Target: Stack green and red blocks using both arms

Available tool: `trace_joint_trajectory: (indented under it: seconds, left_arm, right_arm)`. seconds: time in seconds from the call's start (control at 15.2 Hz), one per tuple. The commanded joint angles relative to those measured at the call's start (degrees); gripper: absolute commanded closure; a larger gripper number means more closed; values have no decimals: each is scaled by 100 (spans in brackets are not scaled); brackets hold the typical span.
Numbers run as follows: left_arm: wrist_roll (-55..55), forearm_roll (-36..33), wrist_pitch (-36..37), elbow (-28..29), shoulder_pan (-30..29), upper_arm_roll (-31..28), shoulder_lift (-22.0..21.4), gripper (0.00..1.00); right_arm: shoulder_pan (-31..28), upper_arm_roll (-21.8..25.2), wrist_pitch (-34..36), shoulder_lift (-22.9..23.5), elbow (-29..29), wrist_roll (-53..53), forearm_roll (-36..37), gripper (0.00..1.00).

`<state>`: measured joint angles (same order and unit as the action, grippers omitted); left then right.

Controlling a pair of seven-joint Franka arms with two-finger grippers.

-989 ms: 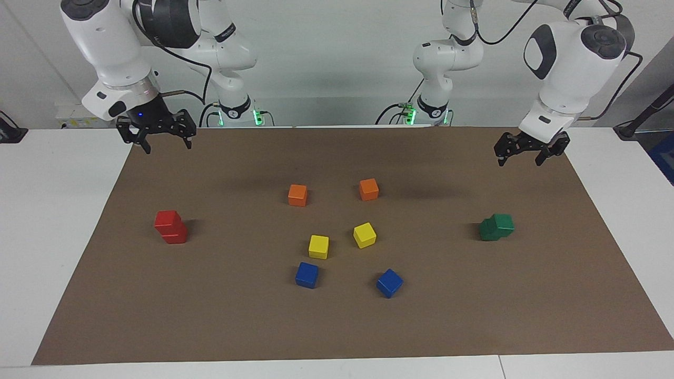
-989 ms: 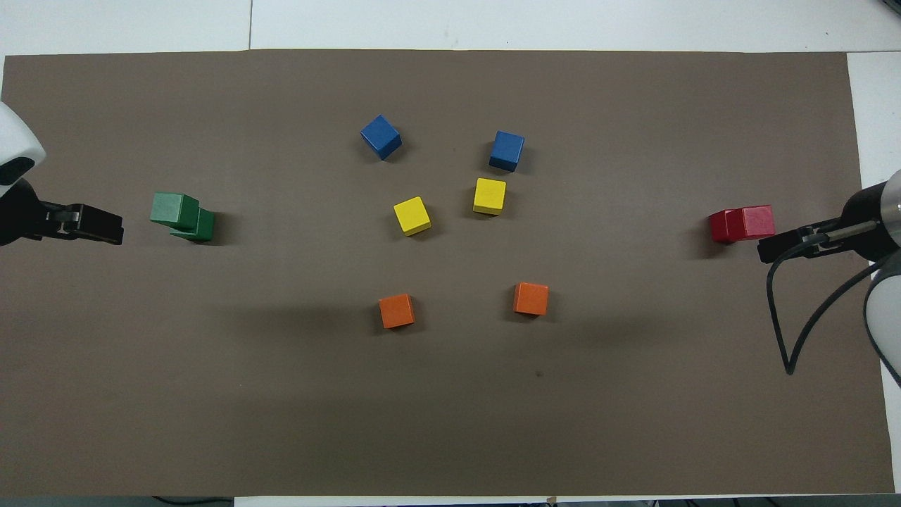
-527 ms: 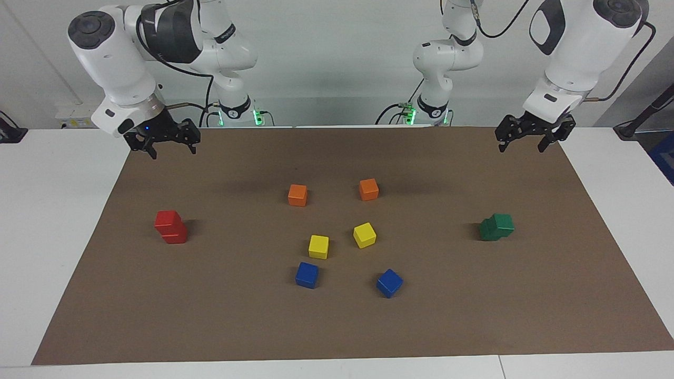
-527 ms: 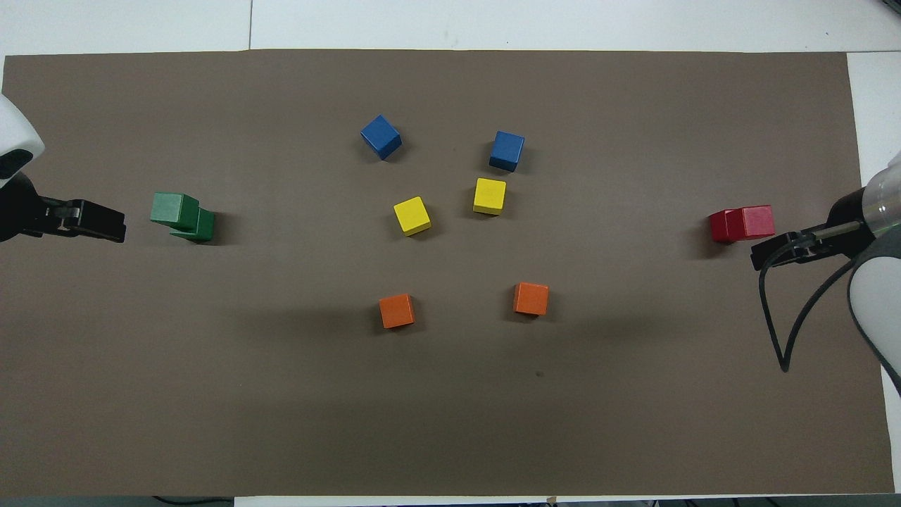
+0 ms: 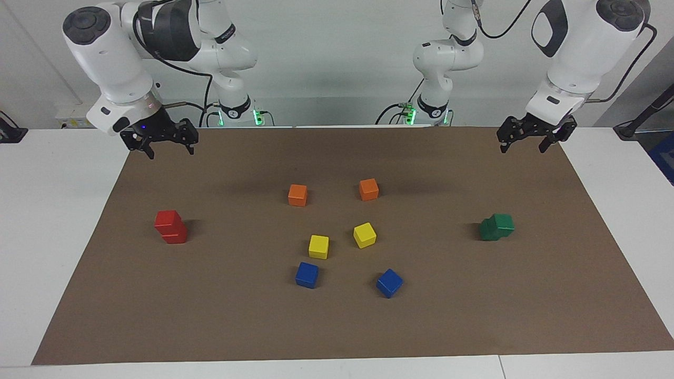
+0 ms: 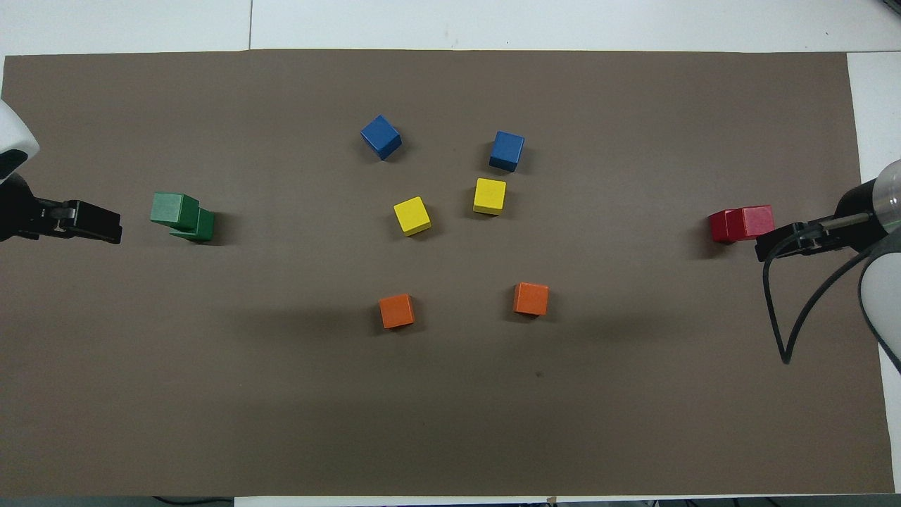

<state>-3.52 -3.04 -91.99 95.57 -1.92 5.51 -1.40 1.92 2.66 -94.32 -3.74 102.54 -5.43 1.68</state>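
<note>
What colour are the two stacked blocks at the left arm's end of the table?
Dark green; the green stack shows best in the overhead view.

Mid-table is crowded w/ orange cubes [image 5: 297, 195], yellow cubes [image 5: 318, 246] and blue cubes [image 5: 307, 275], narrow gaps btwn them. Red stack [image 5: 170, 227] and green stack [image 5: 496, 227] stand toward opposite ends. Wide bare mat [image 5: 474, 326] along the edges and corners gives open passage.

White table [image 5: 47, 210], brown mat [image 5: 263, 326], coloured blocks on mat
</note>
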Motion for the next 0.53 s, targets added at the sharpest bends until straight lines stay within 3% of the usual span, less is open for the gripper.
trace_joint_trajectory:
  seconds: [0.0, 0.46]
  left_arm:
    - [71, 189, 94, -21, 34, -50, -27, 0]
    - [80, 190, 68, -56, 34, -15, -45, 0]
  right_arm:
    - [-43, -73, -52, -22, -24, 288, -80, 0]
    - [-25, -90, -104, -31, -15, 288, -71, 0]
